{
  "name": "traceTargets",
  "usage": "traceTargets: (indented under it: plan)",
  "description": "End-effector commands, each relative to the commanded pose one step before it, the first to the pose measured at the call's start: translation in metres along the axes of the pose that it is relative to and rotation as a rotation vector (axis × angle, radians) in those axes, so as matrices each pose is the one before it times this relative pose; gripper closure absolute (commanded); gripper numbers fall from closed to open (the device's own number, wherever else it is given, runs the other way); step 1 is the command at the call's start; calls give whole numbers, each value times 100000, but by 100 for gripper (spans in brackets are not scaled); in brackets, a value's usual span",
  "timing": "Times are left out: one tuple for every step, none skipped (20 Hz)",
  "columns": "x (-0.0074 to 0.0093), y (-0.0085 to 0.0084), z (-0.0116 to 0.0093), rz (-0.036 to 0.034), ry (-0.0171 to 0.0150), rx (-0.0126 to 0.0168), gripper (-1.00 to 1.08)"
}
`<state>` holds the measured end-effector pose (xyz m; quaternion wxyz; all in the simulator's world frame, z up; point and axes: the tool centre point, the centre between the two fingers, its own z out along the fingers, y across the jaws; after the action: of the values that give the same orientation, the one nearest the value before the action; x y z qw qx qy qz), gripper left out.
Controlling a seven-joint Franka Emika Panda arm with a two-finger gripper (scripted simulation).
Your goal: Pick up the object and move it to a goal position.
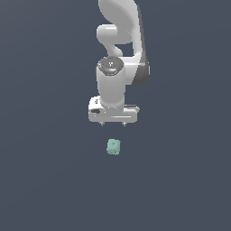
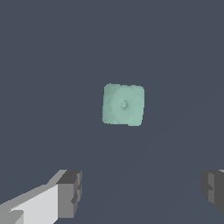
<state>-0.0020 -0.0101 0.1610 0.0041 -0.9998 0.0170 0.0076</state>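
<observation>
Approaching for the grasp: the gripper [image 1: 113, 123] hangs above the tabletop [image 1: 40, 180] with its jaws released and spread wide, nothing between them, and the object [image 1: 113, 147] lies apart from it on the bare surface, just below it in the exterior view. In the wrist view the object [image 2: 123, 105] sits ahead of the line joining the two fingers [image 2: 70, 192], not between them, so the step in hand is judged to be alignment, with the descent not yet begun. To do it well, the arm should first translate until the object lies midway between the fingers, then lower straight down with the jaws kept wide, closing only once the pads flank the object's sides; closing early or off-centre would likely nudge so small a piece aside. How high the gripper stands over the surface cannot be read exactly from either view. The object is a small pale mint-green block, roughly square with rounded corners as seen from above, much smaller than the gripper body. Its upper face carries faint concentric rings around a small central nub, and its edges look soft and slightly lumpy. The opposite flat-looking sides offer the more promising contact faces. No goal marker is visible in either view.
</observation>
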Motion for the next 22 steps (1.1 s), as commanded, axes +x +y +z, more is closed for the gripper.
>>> traceTargets:
  plan:
    - [0, 1, 0, 0, 0, 0, -92]
    - [16, -2, -26, -88, 27, -32, -92]
    - [44, -26, -82, -287, 87, -101, -92]
    - [73, -36, -133, -460, 140, -163, -92]
    - [99, -45, -186, -632, 191, -223, -92]
    - [122, -58, -238, -803, 240, -283, -92]
    - [108, -52, -224, -740, 219, -259, -92]
    - [75, -39, -172, -556, 161, -192, -92]
    - [43, -23, -116, -363, 102, -123, -92]
    - [14, -8, -58, -169, 44, -54, -92]
    - [-11, -14, -2, 0, 0, 0, -92]
    - [-7, 19, 64, 180, -48, 58, -92]
    - [28, 10, 63, 135, -16, 24, -92]
    - [65, -1, 79, 119, 6, 2, -92]
    - [98, -4, 111, 154, 13, -3, -92]
    - [125, 5, 148, 229, 14, 1, -92]
    - [149, -1, 188, 284, 12, 7, -92]
    - [174, 6, 227, 358, 11, 13, -92]
    - [198, 0, 266, 408, 11, 17, -92]
    - [221, 3, 303, 468, 12, 20, -92]
    - [244, 0, 341, 516, 14, 21, -92]
    - [268, -1, 381, 569, 17, 22, -92]
